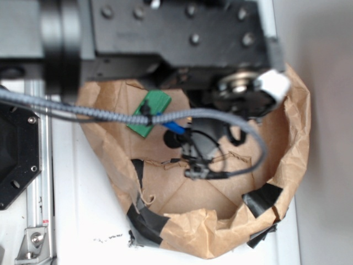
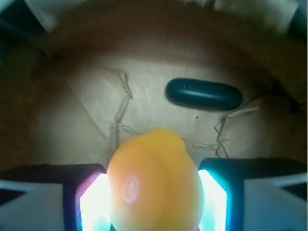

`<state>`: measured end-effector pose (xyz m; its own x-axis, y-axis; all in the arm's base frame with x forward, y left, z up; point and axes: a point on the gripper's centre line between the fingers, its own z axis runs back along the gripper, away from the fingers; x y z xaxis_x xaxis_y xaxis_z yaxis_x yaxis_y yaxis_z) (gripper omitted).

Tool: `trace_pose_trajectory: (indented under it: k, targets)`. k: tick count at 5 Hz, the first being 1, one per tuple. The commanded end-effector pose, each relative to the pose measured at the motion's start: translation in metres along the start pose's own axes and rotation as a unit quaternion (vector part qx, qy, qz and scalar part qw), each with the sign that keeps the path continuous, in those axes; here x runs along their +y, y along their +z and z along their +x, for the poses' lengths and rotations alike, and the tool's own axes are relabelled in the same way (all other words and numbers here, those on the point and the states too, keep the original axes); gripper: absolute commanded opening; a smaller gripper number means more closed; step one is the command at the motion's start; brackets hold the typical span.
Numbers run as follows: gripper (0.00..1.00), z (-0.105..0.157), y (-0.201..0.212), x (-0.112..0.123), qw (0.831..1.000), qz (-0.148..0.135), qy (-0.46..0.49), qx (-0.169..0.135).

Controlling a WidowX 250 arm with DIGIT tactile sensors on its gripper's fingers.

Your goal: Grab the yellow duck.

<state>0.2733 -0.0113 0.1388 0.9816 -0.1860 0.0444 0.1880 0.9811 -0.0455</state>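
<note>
Down in the wrist view the yellow duck (image 2: 155, 183) sits squeezed between the two glowing pads (image 2: 92, 204) of the pincer (image 2: 154, 202), which is closed on it at about 6 o'clock. A dark teal capsule (image 2: 203, 94) lies on the brown paper (image 2: 72, 115) toward 1 o'clock, well apart from the duck. From outside, the arm (image 1: 165, 27) hides the duck; a green block (image 1: 150, 113) shows inside the paper bag (image 1: 292, 138) on the white counter (image 1: 83, 210).

Green block (image 1: 149, 114), teal capsule (image 2: 203, 94), paper bag (image 1: 287, 160)
</note>
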Motion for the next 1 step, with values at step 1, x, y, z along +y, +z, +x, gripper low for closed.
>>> trace_pose_trajectory:
  k: [1]
  targets:
    - [0.0, -0.0034, 0.0168, -0.0186, 1.0, 0.005, 0.014, -0.024]
